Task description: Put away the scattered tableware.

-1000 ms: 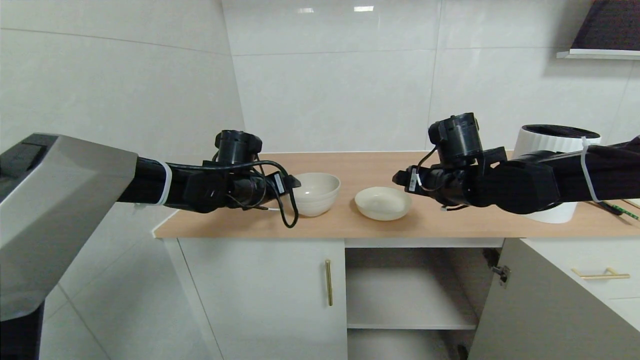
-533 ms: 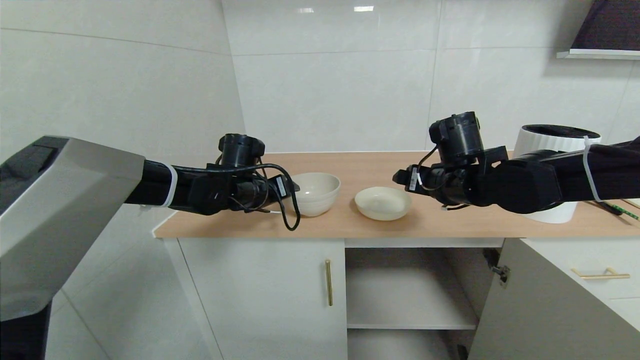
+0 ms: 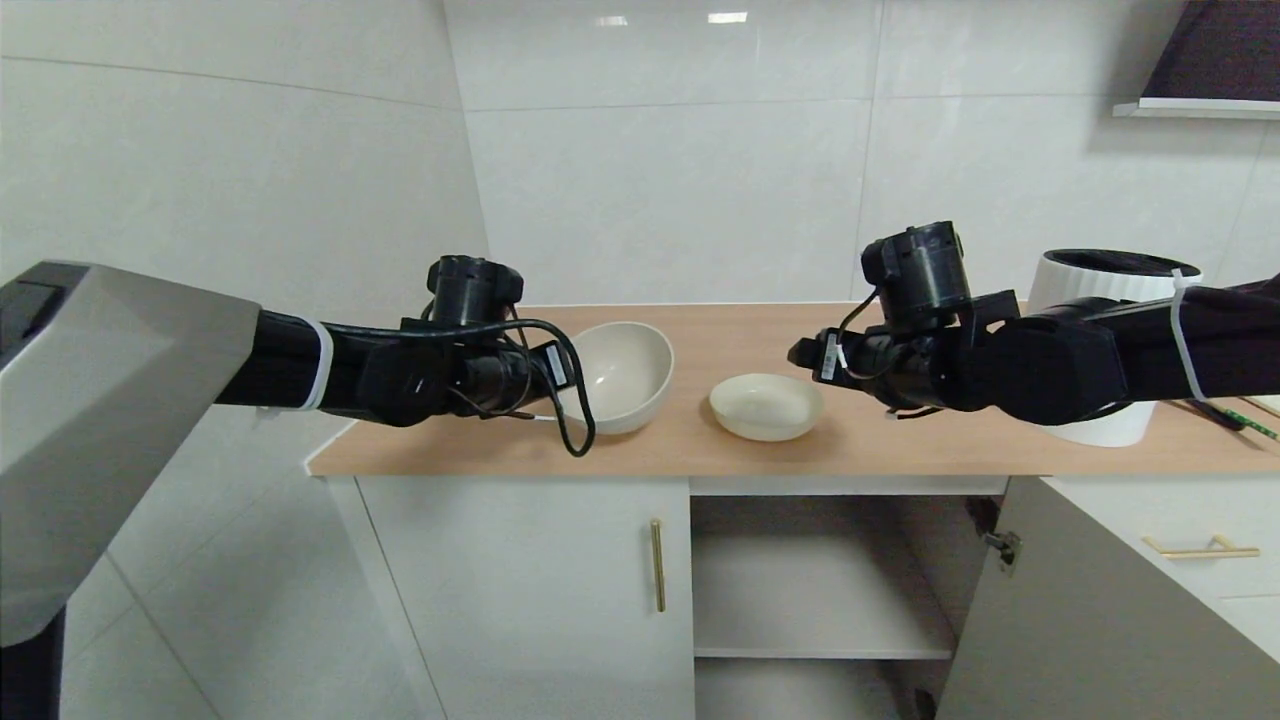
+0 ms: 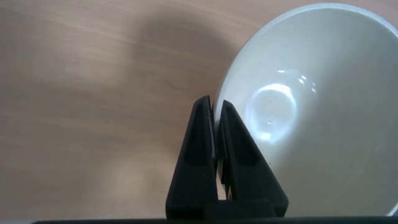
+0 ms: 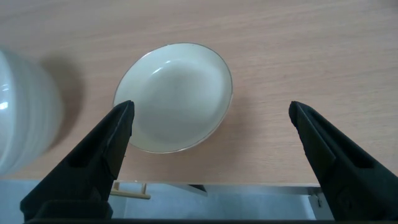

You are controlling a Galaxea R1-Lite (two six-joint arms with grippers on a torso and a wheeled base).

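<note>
A deep white bowl stands tilted on the wooden counter, its far rim lifted. My left gripper is shut on the left rim, and in the left wrist view its fingers pinch the bowl's wall. A shallow cream dish lies flat to the right of the bowl. My right gripper hovers open just right of and above the dish; its wrist view has the dish between the two wide-spread fingertips.
A white cylindrical appliance stands at the counter's right end. Below the counter a cabinet bay is open with a bare shelf, its door swung out to the right. The left door is closed.
My left gripper has closed on the bowl's rim, tipping the bowl so its opening faces up and left. The right arm and the dish have hardly moved.
</note>
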